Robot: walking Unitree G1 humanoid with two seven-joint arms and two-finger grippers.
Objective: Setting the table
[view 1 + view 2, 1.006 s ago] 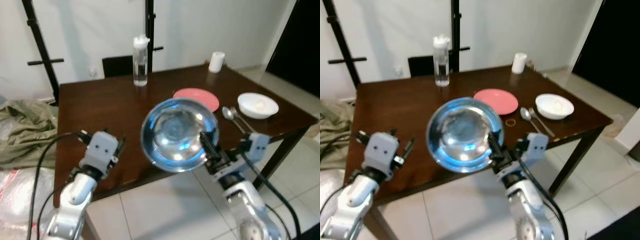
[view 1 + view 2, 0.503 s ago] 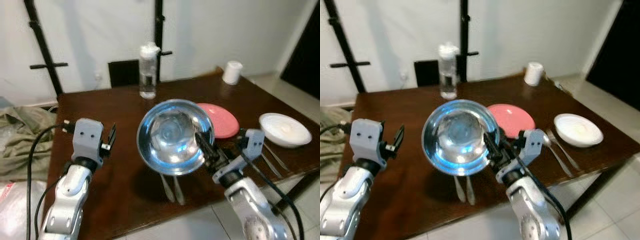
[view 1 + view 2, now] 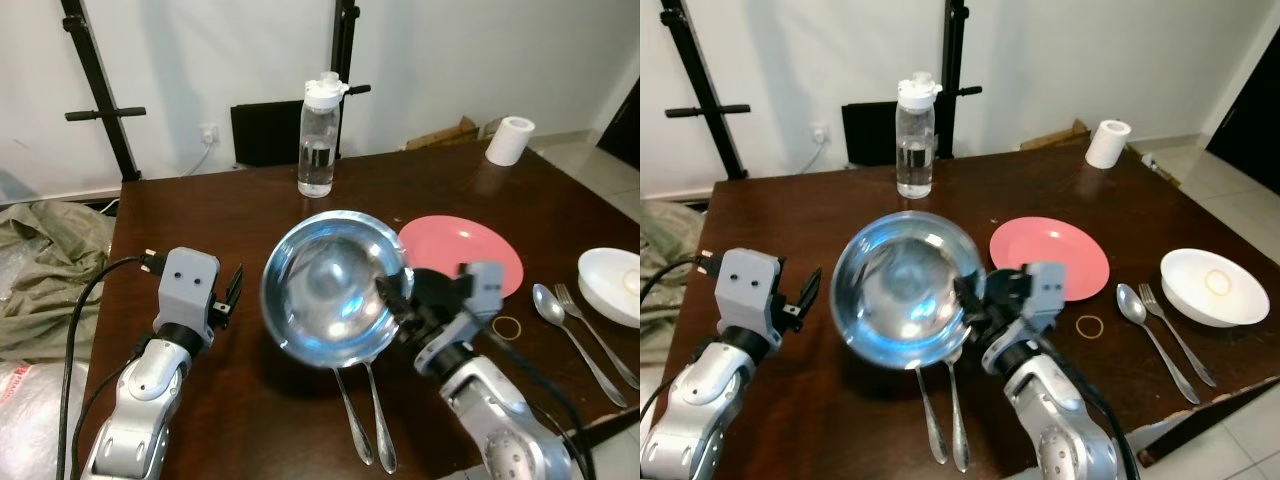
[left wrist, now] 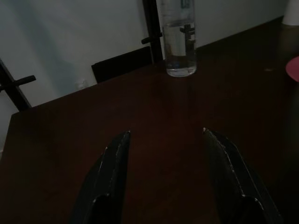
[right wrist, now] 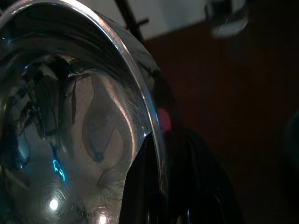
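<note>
Now my right tool [image 3: 965, 300] is clamped on the rim of the steel bowl [image 3: 902, 288], one finger inside and one outside, holding it tilted above the desk [image 3: 790, 215], left of the pink plate [image 3: 1050, 255] and over two spoons [image 3: 940, 420]. I judge the bowl light and stiff but slick, so a rim pinch could let it swing; a deeper bite on the rim looks safest. My left tool [image 4: 163, 172] hangs with its fingers apart over bare desk, near the left edge.
</note>
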